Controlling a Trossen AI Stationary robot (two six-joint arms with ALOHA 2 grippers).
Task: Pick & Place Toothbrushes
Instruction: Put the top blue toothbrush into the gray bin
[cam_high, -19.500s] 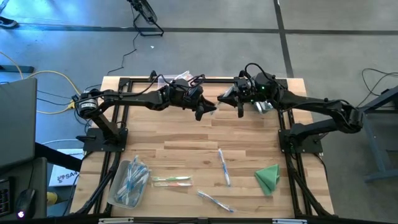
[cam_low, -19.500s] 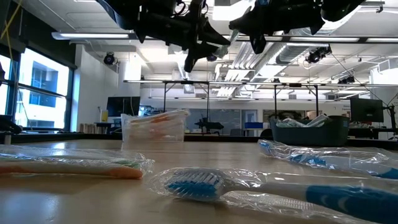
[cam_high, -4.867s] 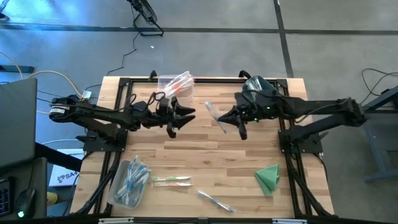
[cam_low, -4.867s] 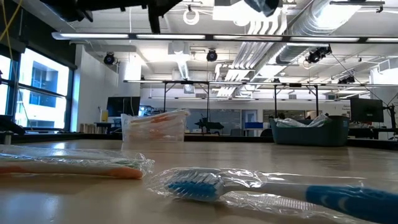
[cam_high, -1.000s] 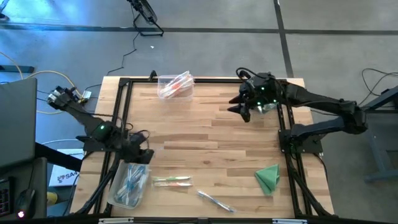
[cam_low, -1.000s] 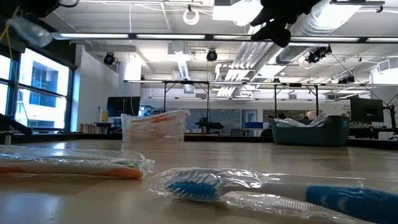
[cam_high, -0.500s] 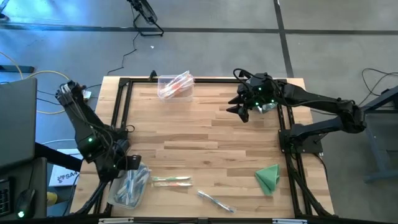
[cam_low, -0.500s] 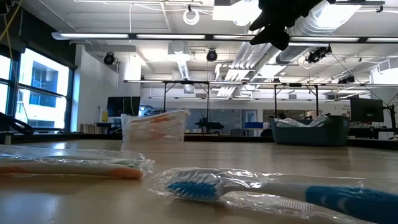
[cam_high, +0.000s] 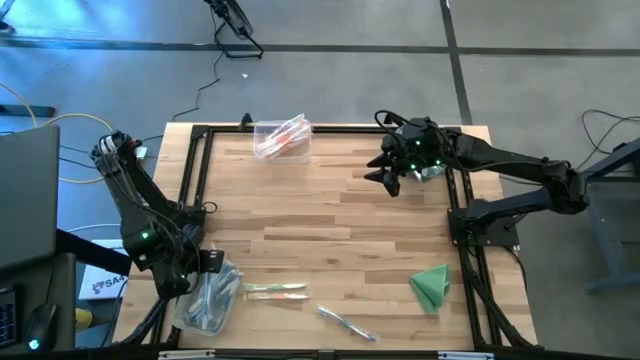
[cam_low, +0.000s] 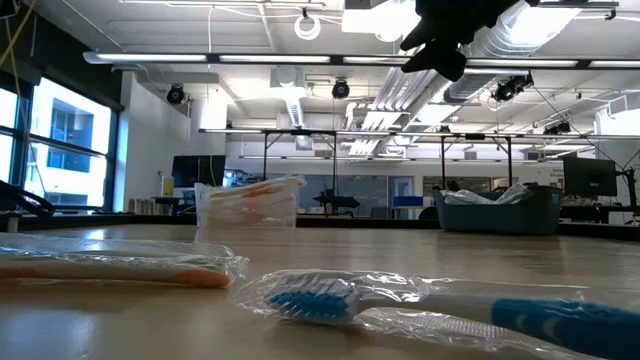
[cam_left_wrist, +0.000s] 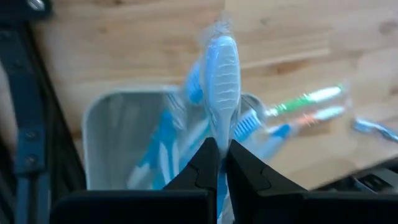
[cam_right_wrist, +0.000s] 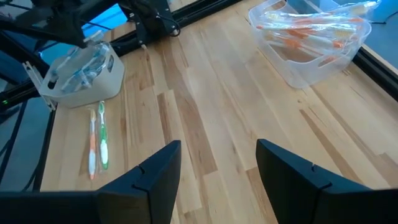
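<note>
Left gripper (cam_left_wrist: 217, 163): jaws clamped on a blue toothbrush (cam_left_wrist: 222, 74), above the grey bin (cam_high: 205, 300) at the desk's (cam_high: 330, 225) near left corner. Orange and green toothbrushes (cam_high: 275, 291): beside that bin. Clear bin (cam_high: 280, 137): far edge. Right gripper (cam_right_wrist: 214, 165): jaws wide, empty, far right corner.

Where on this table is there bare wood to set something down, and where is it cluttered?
The middle of the table is free, between the clear bin of orange toothbrushes and the loose toothbrushes along the near edge. The near left corner is crowded: bin of blue toothbrushes, left claw above it. A green cloth occupies the near right.
</note>
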